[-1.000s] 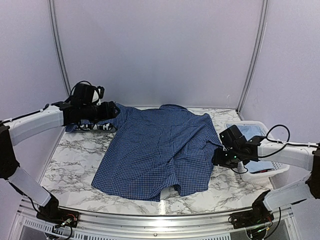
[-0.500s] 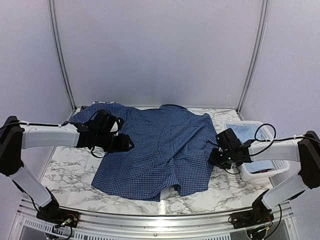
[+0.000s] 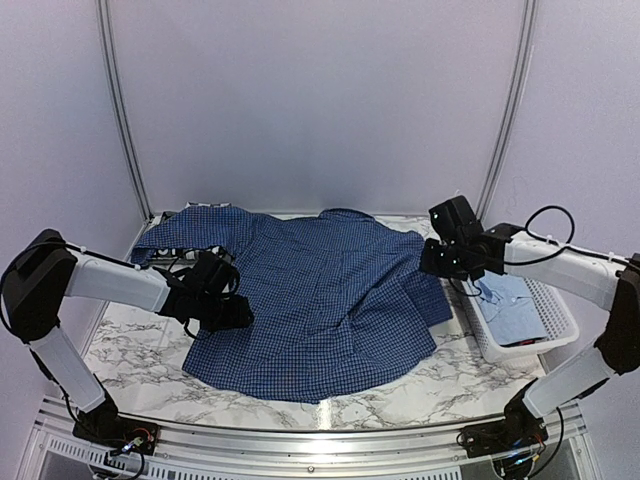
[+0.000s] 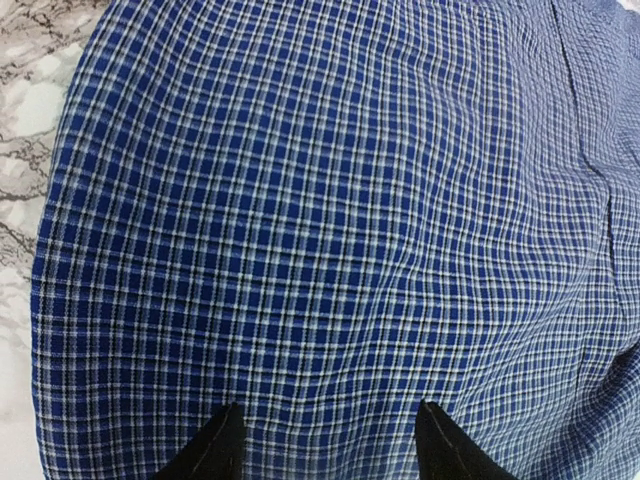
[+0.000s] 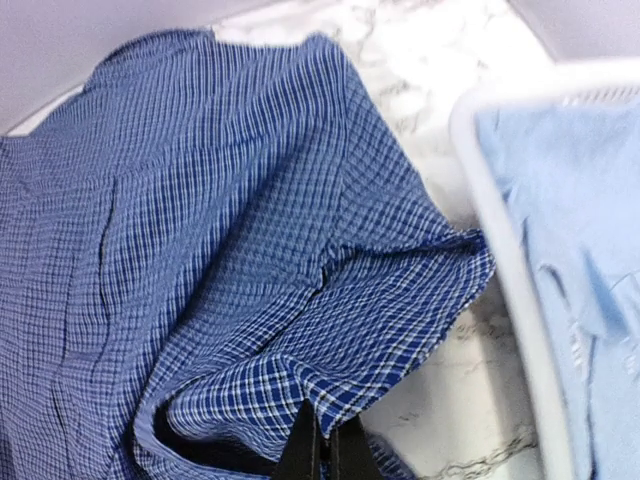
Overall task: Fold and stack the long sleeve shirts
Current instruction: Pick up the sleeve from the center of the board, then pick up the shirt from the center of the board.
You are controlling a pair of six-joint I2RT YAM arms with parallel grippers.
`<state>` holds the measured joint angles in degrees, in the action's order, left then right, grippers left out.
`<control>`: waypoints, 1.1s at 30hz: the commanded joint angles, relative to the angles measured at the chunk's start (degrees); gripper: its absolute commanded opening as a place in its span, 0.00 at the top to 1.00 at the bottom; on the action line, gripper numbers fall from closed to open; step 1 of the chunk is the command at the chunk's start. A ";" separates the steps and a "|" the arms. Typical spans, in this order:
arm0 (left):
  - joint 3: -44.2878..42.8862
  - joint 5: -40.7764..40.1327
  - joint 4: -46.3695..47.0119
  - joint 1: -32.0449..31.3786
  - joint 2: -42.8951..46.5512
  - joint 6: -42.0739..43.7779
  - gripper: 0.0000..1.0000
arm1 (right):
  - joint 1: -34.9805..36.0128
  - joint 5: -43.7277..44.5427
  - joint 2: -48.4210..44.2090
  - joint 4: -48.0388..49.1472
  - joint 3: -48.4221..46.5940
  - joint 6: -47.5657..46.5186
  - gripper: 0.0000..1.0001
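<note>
A dark blue checked long sleeve shirt (image 3: 320,295) lies spread across the marble table (image 3: 130,335). My left gripper (image 3: 228,308) hovers low over the shirt's left side. In the left wrist view its gripper (image 4: 330,445) is open, with both fingertips (image 4: 225,445) just above flat checked cloth (image 4: 330,230). My right gripper (image 3: 436,262) is raised at the shirt's right edge. In the right wrist view that gripper (image 5: 325,445) is shut on a lifted fold of the dark blue shirt (image 5: 250,260). A pale blue shirt (image 3: 512,305) lies in the basket.
A white slatted plastic basket (image 3: 560,320) stands at the right edge of the table, close under my right arm; its rim (image 5: 500,230) and the pale blue shirt (image 5: 575,220) fill the right of the right wrist view. Grey walls close in the back and sides.
My left arm has swung from the back left corner down onto the shirt's left side, leaving the sleeve spread there. My right gripper has shut on the shirt's right edge and lifted it back.
</note>
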<state>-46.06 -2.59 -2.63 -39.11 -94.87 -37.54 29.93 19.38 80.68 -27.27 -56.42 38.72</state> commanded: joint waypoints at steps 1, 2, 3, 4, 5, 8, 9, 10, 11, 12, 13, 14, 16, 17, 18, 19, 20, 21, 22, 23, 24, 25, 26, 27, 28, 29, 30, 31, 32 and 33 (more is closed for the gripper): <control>1.34 -2.94 1.01 -0.02 -1.92 -0.39 0.40 | -0.60 10.26 1.22 -10.16 -10.84 -8.57 1.00; 1.45 -3.29 1.01 0.00 -2.24 -0.29 0.40 | -0.58 12.09 1.77 -11.70 -12.60 -9.35 1.00; 1.56 -3.48 0.92 0.06 -2.31 -0.18 0.40 | -0.58 13.55 2.03 -12.39 -13.80 -10.38 1.00; 1.66 -3.61 0.91 0.01 -2.31 -0.09 0.40 | -0.88 15.06 2.10 -12.96 -14.89 -11.77 1.00; 1.75 -3.72 0.92 0.05 -2.21 0.01 0.40 | -1.53 15.60 2.04 -13.20 -15.52 -12.59 1.00; 1.08 -3.86 0.14 -0.08 -1.43 1.68 0.40 | -5.33 13.04 2.41 -12.53 -17.61 -15.75 1.00; 0.49 -3.89 -0.24 -0.09 -0.82 2.68 0.40 | -6.26 12.24 2.72 -11.67 -18.45 -17.34 1.00; -0.16 -3.70 -0.68 -0.23 -0.17 3.73 0.39 | -6.89 11.24 3.07 -10.14 -19.07 -19.06 1.00; -0.95 -3.58 -0.97 -0.52 0.85 5.05 0.38 | -7.35 9.79 3.71 -8.34 -19.85 -20.73 1.00; -1.81 -3.73 -1.58 -0.99 1.85 6.24 0.37 | -7.83 8.48 4.67 -7.43 -20.89 -21.69 1.00; -2.97 -3.92 -2.39 -1.54 2.81 7.18 0.37 | -8.14 7.01 6.05 -6.81 -22.20 -22.52 1.00; -4.05 -3.92 -3.15 -2.17 3.77 8.15 0.36 | -8.26 5.91 7.39 -6.27 -23.33 -23.48 1.00; -5.94 -4.68 -4.49 -4.29 5.63 9.28 0.36 | -8.37 4.81 9.82 -5.21 -24.77 -24.68 1.00; -6.62 -4.84 -4.86 -5.38 6.39 9.58 0.36 | -8.53 4.48 10.75 -4.54 -25.06 -25.15 1.00; -7.27 -5.02 -5.04 -6.61 6.91 9.74 0.36 | -8.78 4.37 11.41 -3.54 -25.02 -25.83 1.00; -7.90 -5.35 -5.09 -7.81 7.30 9.76 0.36 | -9.00 4.50 11.85 -2.42 -24.76 -26.58 1.00; -8.55 -5.60 -5.13 -9.21 7.48 9.80 0.36 | -9.38 4.23 12.31 -1.79 -24.67 -27.13 1.00; -9.38 -5.70 -5.10 -10.74 7.46 9.89 0.36 | -9.63 3.64 12.74 -1.11 -24.70 -27.77 1.00; -10.25 -6.11 -5.10 -12.46 7.13 9.86 0.36 | -9.72 3.29 13.01 -0.20 -24.63 -28.33 1.00; -11.40 -6.56 -5.06 -14.25 6.51 9.78 0.36 | -9.80 2.69 13.35 0.41 -24.80 -28.69 1.00; -13.29 -7.25 -5.02 -16.02 5.36 9.73 0.36 | -9.76 2.11 13.61 0.46 -25.62 -28.84 1.00; -14.77 -8.08 -5.01 -18.01 3.90 9.70 0.36 | -9.79 1.67 13.77 0.47 -26.19 -28.95 1.00; -16.57 -8.80 -5.01 -19.85 2.22 9.56 0.37 | -9.85 1.30 13.82 0.58 -26.68 -28.98 1.00; -18.46 -9.65 -4.97 -21.71 0.16 9.49 0.37 | -9.86 1.00 13.84 0.71 -27.14 -29.19 1.00; -20.37 -10.78 -4.93 -23.63 -1.86 9.54 0.37 | -9.81 0.66 13.88 0.53 -27.64 -29.30 1.00; -22.63 -11.85 -4.94 -25.36 -4.23 9.83 0.37 | -9.82 0.12 13.88 0.33 -28.02 -29.31 1.00; -24.82 -12.84 -4.93 -27.23 -6.50 10.11 0.37 | -9.83 -0.48 13.82 0.21 -28.22 -29.24 1.00; -27.46 -13.62 -4.97 -28.87 -8.80 10.36 0.38 | -9.85 -1.00 13.76 0.11 -28.19 -29.12 1.00; -29.97 -14.16 -5.10 -30.38 -11.23 10.64 0.39 | -9.83 -1.43 13.72 -0.16 -28.15 -28.74 1.00; -32.42 -14.53 -5.17 -31.73 -13.41 10.67 0.40 | -9.85 -2.03 13.52 -0.30 -27.94 -28.50 1.00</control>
<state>-71.31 -12.97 -5.91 -65.95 -100.79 -28.42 20.60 19.99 94.78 -29.04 -81.91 10.44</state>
